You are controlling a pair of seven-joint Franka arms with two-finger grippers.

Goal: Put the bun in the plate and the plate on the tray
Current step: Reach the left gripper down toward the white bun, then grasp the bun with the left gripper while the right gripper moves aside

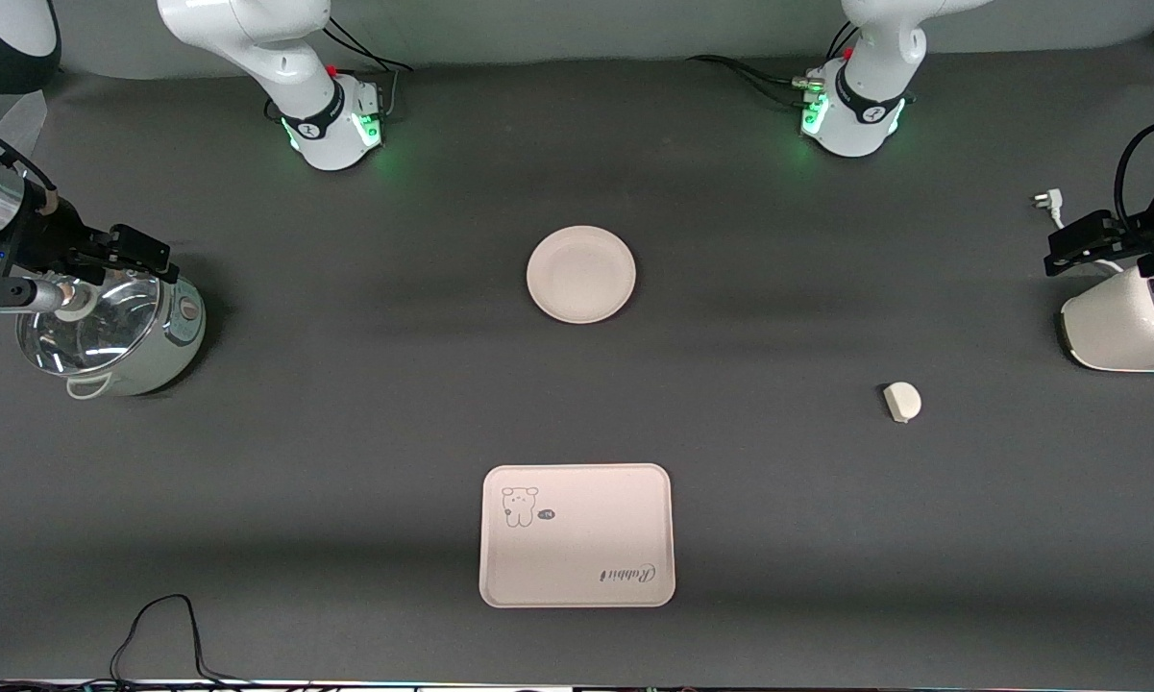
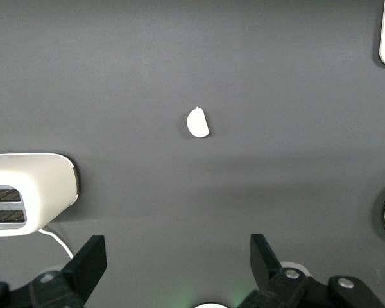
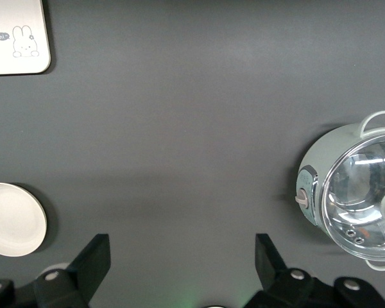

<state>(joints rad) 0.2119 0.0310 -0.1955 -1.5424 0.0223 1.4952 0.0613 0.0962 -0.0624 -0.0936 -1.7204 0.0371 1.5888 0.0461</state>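
The bun (image 1: 901,401) lies on the dark table toward the left arm's end; it also shows in the left wrist view (image 2: 197,122). The round plate (image 1: 581,274) lies empty mid-table, farther from the front camera than the rectangular tray (image 1: 577,535), which is also empty. My left gripper (image 1: 1076,245) hangs open and empty over the toaster, apart from the bun; its open fingers show in the left wrist view (image 2: 178,256). My right gripper (image 1: 139,252) hangs open and empty over the pot; it shows in the right wrist view (image 3: 183,256).
A white toaster (image 1: 1124,327) stands at the left arm's end of the table. A pale green pot with a glass lid (image 1: 115,332) stands at the right arm's end. A black cable (image 1: 163,625) lies near the front edge.
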